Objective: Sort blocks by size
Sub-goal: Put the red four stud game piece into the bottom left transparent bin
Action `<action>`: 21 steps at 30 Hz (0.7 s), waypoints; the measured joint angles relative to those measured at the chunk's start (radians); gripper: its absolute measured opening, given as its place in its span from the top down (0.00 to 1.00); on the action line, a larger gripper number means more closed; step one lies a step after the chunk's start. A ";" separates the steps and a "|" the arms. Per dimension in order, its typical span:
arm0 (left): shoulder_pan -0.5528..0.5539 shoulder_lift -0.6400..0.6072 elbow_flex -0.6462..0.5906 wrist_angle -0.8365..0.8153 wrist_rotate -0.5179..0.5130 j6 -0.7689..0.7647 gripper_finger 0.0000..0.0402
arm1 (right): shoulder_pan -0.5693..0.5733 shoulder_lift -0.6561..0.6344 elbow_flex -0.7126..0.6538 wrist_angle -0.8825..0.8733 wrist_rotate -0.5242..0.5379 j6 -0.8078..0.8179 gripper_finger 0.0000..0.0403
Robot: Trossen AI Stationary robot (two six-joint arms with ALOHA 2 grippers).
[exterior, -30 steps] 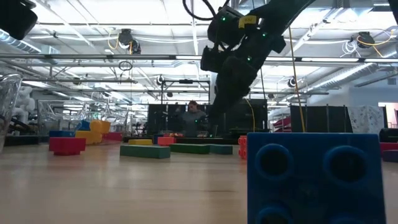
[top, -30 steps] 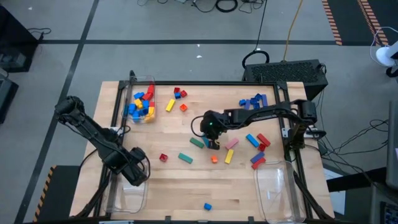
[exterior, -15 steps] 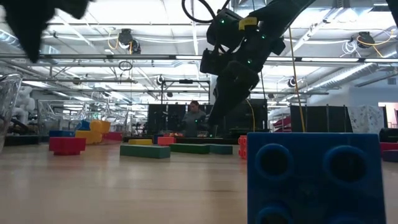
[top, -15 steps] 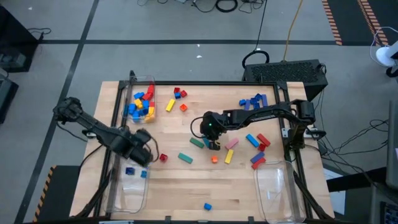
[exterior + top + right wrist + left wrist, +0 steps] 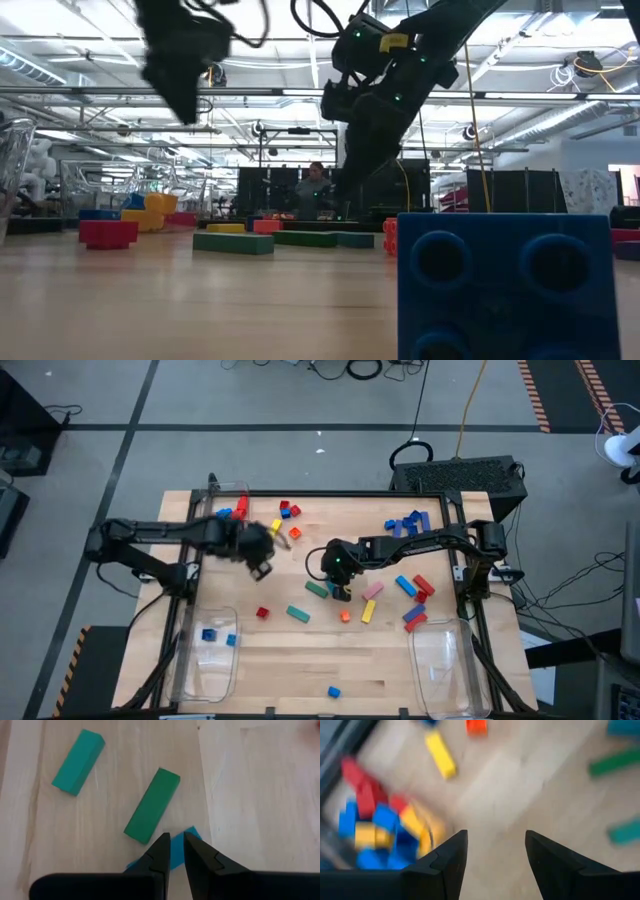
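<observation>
Left gripper [image 5: 262, 550] jaws open, empty, beside the far-left bin [image 5: 226, 520] — ready for another pick. Right gripper [image 5: 343, 588] jaws closed, empty, over blue block [image 5: 176, 855] mid-surface; blocks [image 5: 300, 614] remain scattered. Next: open, descend, grasp.

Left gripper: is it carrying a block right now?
No. In the left wrist view the left gripper is open, with only bare table showing between its fingers.
</observation>
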 joint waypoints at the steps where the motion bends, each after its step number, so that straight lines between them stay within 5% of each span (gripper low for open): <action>1: 0.031 0.003 0.000 0.044 0.003 0.044 0.50 | 0.000 0.000 0.000 -0.005 0.000 0.010 0.91; 7: 0.210 0.065 0.001 0.206 0.072 0.229 0.50 | 0.008 0.000 0.000 -0.071 0.003 0.061 0.91; 15: 0.366 0.228 0.001 0.413 0.080 0.292 0.50 | 0.067 0.000 0.000 -0.078 0.013 0.091 0.91; 21: 0.458 0.363 0.089 0.433 0.082 0.301 0.50 | 0.111 0.000 0.000 -0.091 0.154 0.126 0.91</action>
